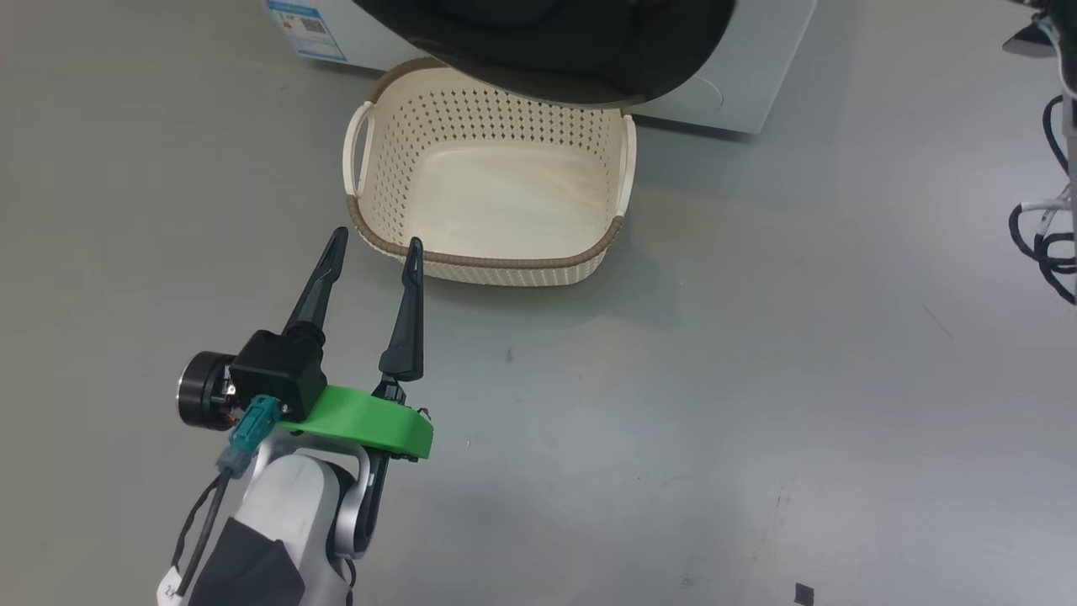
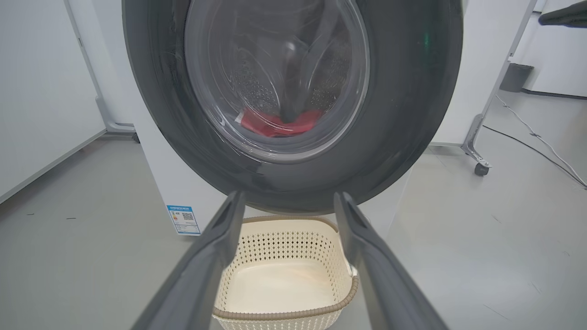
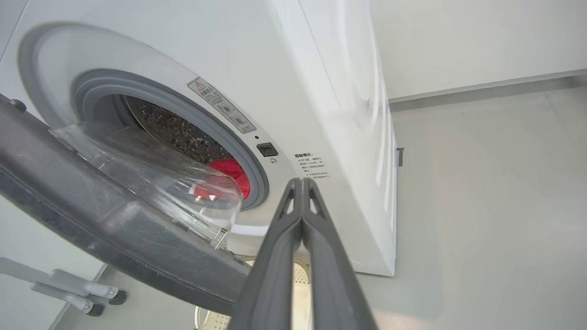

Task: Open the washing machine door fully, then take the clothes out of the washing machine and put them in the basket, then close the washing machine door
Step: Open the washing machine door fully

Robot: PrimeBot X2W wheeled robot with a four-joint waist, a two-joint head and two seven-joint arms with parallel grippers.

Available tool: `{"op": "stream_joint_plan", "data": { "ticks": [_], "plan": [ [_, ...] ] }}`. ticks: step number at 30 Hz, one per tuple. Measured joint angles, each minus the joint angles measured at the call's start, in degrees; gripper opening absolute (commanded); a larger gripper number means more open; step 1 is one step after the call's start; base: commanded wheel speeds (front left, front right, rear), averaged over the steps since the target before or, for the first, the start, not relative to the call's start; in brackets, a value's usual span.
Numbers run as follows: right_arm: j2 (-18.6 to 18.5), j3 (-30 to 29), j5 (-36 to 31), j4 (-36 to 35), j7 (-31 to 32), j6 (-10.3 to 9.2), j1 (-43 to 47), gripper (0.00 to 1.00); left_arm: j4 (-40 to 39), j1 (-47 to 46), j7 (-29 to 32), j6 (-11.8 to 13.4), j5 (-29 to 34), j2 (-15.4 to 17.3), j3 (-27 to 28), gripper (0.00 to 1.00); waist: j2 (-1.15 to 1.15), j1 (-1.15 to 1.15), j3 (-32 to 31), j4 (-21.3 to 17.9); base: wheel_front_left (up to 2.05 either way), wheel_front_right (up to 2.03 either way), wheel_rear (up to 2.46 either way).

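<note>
Head view: the washing machine (image 1: 745, 88) stands at the top edge, a white box on a grey floor (image 1: 757, 379); its blue label (image 1: 307, 29) sits on the front's left corner; the washing machine door (image 1: 547, 67), of which the glossy black rim shows, swings out from the front and overhangs the far part of the basket (image 1: 505, 261); the basket rests on the floor just in front of the washing machine, and nothing lies in it; the left end effector (image 1: 376, 238) is farther out from the washing machine than the basket, its two dark fingers spread wide and gripping nothing; one fingertip overlaps the basket's brown rim, though contact cannot be told; dark cables (image 1: 1043, 244) lie well off the washing machine's right side.

Left wrist view: the door faces the camera, in front of the washing machine's drum mouth; through its clear glass bowl (image 2: 275, 78) the clothes (image 2: 275, 124) appear as a red heap low inside the washing machine's drum; the spread fingers (image 2: 215, 256) frame the basket, which sits at the foot of the washing machine beneath the door's lower rim.

Right wrist view: the right end effector (image 3: 301, 183) is closed, fingertips pressed together on nothing, close before the washing machine's front, beside the drum mouth; the door stands partly open, its glass bowl drawn clear of the grey rubber seal (image 3: 250, 151); the red clothes lie inside the drum, at its bottom; a small dark latch socket (image 3: 266, 149) is set in the washing machine's front just beside the seal.
</note>
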Motion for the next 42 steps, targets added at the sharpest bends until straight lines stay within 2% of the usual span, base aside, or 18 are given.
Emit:
{"op": "stream_joint_plan", "data": {
  "ticks": [8, 18, 27, 30, 31, 32, 33, 42],
  "plan": [
    [-1.6, 9.0, -5.5, -6.2, -10.3, -0.02, 6.8, 0.00, 1.0, 1.7, 0.0, 0.0, 1.2, 0.1, 1.7, 1.00, 0.00, 0.00, -3.8, -2.9, 0.00, 0.00, 0.00],
    [-0.8, 9.2, -6.0, -6.9, -24.1, -0.03, 20.3, 0.00, 1.1, 4.1, 0.0, 0.0, 1.9, 0.2, 5.0, 1.00, 0.00, 0.00, -8.0, -6.9, 0.00, 0.00, 0.00],
    [-0.6, 11.4, -11.1, -9.3, -34.5, -0.04, 28.1, 0.00, 1.0, 5.6, 0.0, 0.0, 2.2, 0.2, 6.6, 1.00, 0.00, 0.00, -10.3, -9.4, 0.00, 0.00, 0.00],
    [-0.5, 12.0, -12.9, -9.1, -35.8, -1.19, 31.1, 0.00, 1.0, 6.2, 0.0, 0.0, 2.4, 0.2, 6.8, 1.00, 0.00, 0.00, -10.9, -10.0, 0.00, 0.00, 0.00],
    [-0.2, 12.1, -13.0, -9.2, -35.8, -1.48, 32.1, 0.27, 0.9, 6.3, 0.0, 0.0, 2.4, 0.2, 6.9, 1.00, 0.00, 0.00, -11.0, -10.1, 0.00, 0.00, 0.00],
    [-0.1, 12.3, -13.7, -9.2, -35.9, -2.23, 32.9, 0.88, 0.8, 6.5, 0.0, -0.1, 2.4, 0.2, 7.0, 1.00, 0.00, 0.00, -11.2, -10.2, 0.00, 0.00, 0.00],
    [0.3, 12.2, -14.0, -9.2, -35.9, -2.70, 33.7, 1.00, 0.8, 6.7, 0.0, -0.2, 2.5, 0.2, 7.3, 1.00, 0.00, 0.00, -11.3, -10.3, 0.00, 0.00, 0.00],
    [3.2, 9.9, -13.9, -12.0, -36.4, -5.26, 38.1, 1.00, 0.3, 8.3, 0.0, -0.6, 2.5, 0.4, 7.9, 1.00, 0.00, 0.00, -12.0, -11.1, 0.00, 0.00, 0.00]
  ]
}}
